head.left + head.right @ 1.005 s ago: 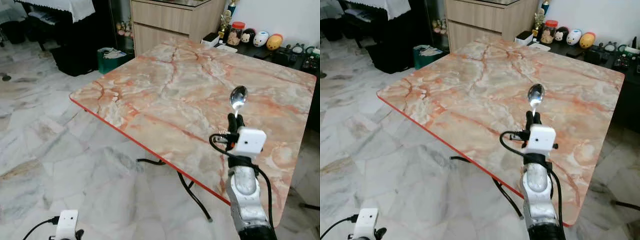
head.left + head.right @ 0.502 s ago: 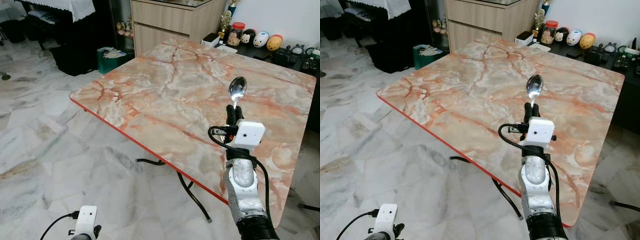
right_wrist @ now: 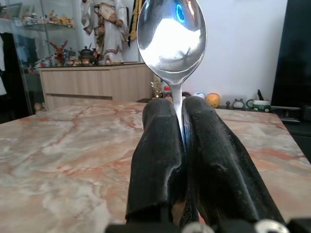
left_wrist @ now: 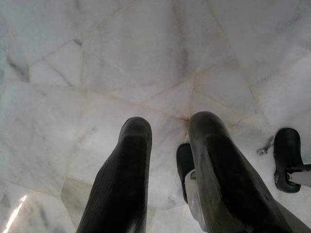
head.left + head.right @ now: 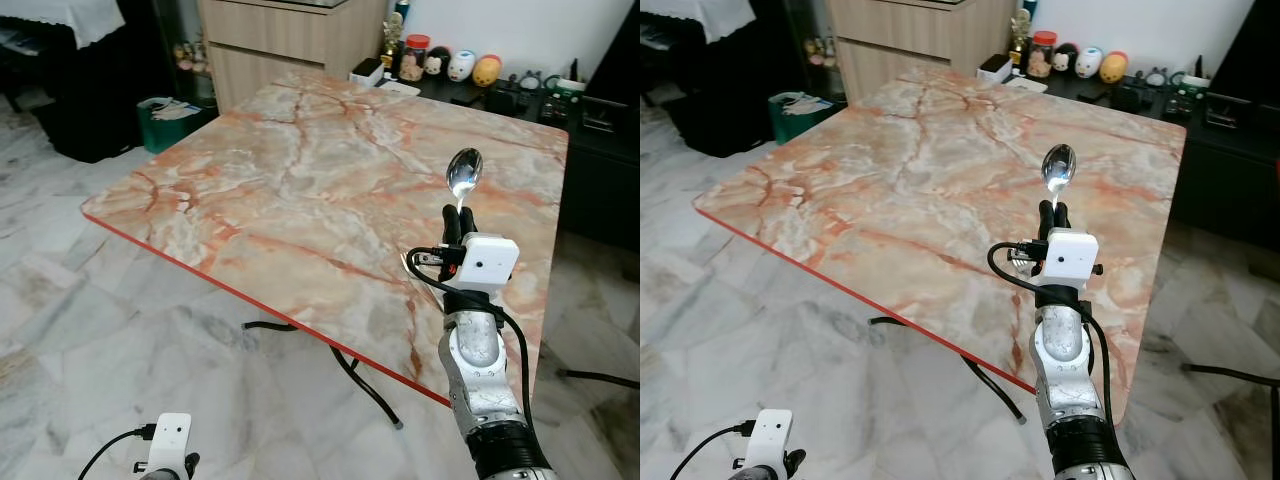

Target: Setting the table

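Note:
A silver spoon (image 5: 464, 174) stands upright, bowl up, with my right gripper (image 5: 457, 222) shut on its handle. The gripper hovers over the near right part of the pink marble table (image 5: 300, 180). In the right wrist view the spoon (image 3: 172, 34) rises from between the two closed black fingers (image 3: 160, 160), with the tabletop (image 3: 58, 160) spreading out beyond. My left arm hangs low beside me, its white wrist camera (image 5: 169, 443) well above the floor. In the left wrist view the left gripper (image 4: 167, 138) is open above the marble floor.
A wooden cabinet (image 5: 290, 40) stands beyond the table's far corner. Jars and round figurines (image 5: 450, 68) line a dark shelf at the back right. A green bin (image 5: 165, 118) sits on the floor at the left. The table's near edge is red (image 5: 250, 300), with black legs below.
The camera has shifted, so the table now sits further left in view. My right gripper still holds the spoon upright, slightly higher over the table. The left wrist has shifted sideways.

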{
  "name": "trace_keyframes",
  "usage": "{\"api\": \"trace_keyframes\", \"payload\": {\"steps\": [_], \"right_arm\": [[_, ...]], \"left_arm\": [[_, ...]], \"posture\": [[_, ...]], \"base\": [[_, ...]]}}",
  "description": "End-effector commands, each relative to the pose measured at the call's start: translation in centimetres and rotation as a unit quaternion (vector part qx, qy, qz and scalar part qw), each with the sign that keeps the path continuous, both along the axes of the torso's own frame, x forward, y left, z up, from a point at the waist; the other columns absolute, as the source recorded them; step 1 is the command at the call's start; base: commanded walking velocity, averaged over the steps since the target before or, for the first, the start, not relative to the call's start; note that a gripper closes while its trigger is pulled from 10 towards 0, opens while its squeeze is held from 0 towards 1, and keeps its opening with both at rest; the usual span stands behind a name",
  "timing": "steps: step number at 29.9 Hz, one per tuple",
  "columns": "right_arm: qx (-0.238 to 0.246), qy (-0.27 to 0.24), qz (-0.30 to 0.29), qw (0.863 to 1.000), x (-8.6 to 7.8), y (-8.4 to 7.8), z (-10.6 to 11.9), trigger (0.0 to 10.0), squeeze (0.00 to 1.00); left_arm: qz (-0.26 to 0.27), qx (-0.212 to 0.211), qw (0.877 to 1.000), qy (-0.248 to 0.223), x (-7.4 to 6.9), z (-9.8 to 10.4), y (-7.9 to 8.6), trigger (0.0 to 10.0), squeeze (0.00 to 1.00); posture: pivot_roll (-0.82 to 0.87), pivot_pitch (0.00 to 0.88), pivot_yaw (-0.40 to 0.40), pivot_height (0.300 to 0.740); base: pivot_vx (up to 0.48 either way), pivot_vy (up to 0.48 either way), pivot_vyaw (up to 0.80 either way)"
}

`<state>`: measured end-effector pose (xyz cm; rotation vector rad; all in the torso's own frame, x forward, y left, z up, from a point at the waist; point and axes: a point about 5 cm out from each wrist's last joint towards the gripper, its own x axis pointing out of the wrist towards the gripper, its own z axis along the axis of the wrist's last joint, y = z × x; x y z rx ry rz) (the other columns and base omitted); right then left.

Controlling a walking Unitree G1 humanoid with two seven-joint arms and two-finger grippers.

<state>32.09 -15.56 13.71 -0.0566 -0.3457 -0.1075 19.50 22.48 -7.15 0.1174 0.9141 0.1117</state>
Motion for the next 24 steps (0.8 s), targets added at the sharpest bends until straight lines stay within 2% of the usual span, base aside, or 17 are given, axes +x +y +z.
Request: {"api": "trace_keyframes", "payload": {"steps": [1,14,21,24], "right_arm": [[-0.003,-0.011,0.003,1.000,0.22,-0.09,0.46,10.0,0.00],[-0.008,-0.012,0.003,1.000,0.38,-0.30,0.76,10.0,0.00],[-0.014,-0.010,0.005,1.000,0.45,-0.57,0.83,10.0,0.00],[-0.014,-0.010,0.006,1.000,0.49,-0.48,0.87,10.0,0.00]], "left_arm": [[0.016,0.006,1.000,0.002,-0.08,0.09,0.63,10.0,0.00],[0.028,0.003,1.000,0.001,-0.53,-0.13,0.60,10.0,0.00],[0.045,-0.004,0.999,-0.013,-0.03,0.17,0.73,10.0,0.00],[0.026,0.006,1.000,-0.011,0.19,0.24,0.54,10.0,0.00]], "posture": [[0.15,0.000,-0.015,0.740],[0.14,0.000,-0.032,0.740],[0.14,0.000,-0.041,0.740],[0.14,0.000,-0.043,0.740]], "base": [[0.000,0.000,-0.66],[0.000,0.000,-0.67],[0.000,0.000,-0.67],[0.000,0.000,-0.67]]}}
